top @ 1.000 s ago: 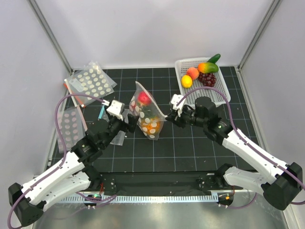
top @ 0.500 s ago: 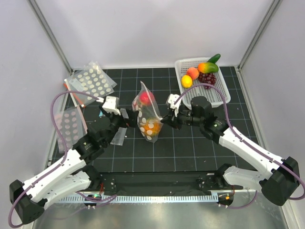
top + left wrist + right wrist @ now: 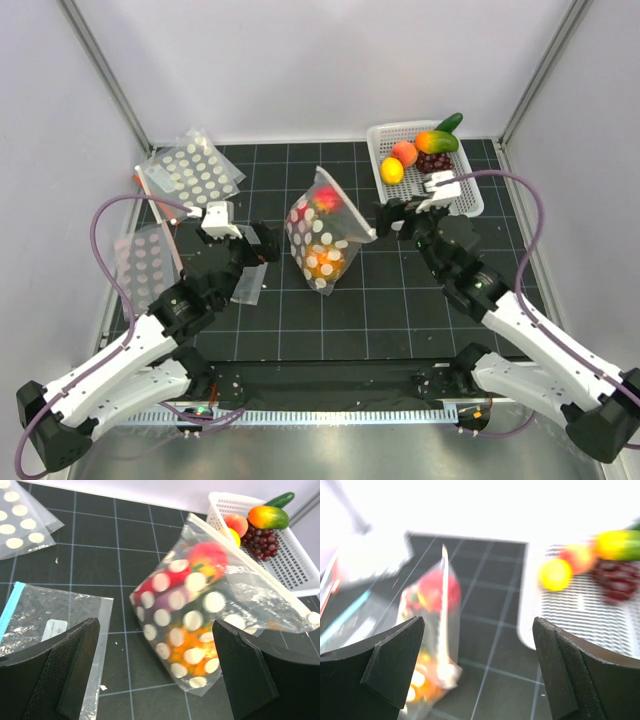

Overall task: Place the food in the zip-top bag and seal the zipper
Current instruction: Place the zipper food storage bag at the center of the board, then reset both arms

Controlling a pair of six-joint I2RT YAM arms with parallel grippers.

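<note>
The zip-top bag (image 3: 325, 235), clear with white dots, lies tilted on the black mat between my two grippers, and neither touches it. The food is inside: a round red fruit (image 3: 212, 557), a purple eggplant (image 3: 167, 600) and the orange pineapple (image 3: 192, 650). The zipper (image 3: 250, 565) runs along the bag's upper right edge; I cannot tell whether it is pressed shut. My left gripper (image 3: 265, 243) stands open just left of the bag (image 3: 180, 625). My right gripper (image 3: 390, 218) stands open to the right of the bag (image 3: 432, 630), near the basket.
A white basket (image 3: 455, 205) at the back right holds a peach, lemon, mango, grapes and a green piece. Two spare dotted bags (image 3: 190, 172) lie at the left. A plain clear bag with a blue strip (image 3: 50, 625) lies under my left gripper.
The right gripper has opened, let go of the bag and drawn back right toward the basket. The left gripper has pulled back left. The bag has tipped over to the right.
</note>
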